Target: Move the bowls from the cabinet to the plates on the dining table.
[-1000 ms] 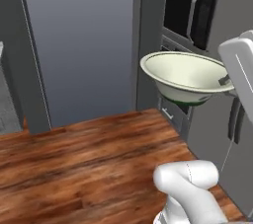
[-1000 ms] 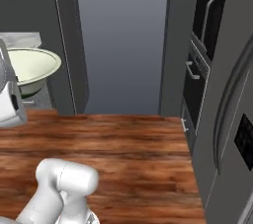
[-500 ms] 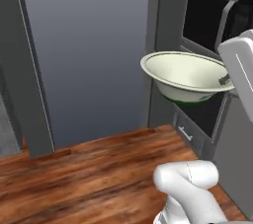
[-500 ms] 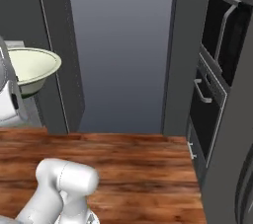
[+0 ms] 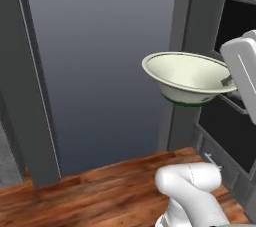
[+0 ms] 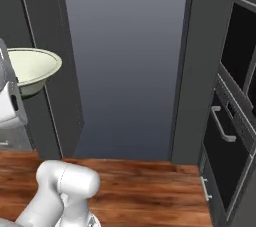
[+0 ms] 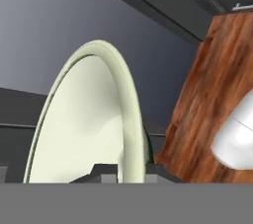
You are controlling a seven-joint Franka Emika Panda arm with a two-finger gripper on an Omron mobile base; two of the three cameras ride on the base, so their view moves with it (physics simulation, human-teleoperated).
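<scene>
Left base view: claw (image 5: 229,82) still grips bowl (image 5: 186,77); scene shifted.

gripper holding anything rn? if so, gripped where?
Yes: the gripper is shut on a bowl, pinching its rim, one finger inside and one outside the wall. The bowl hangs in the air, carried nearly level.
</scene>
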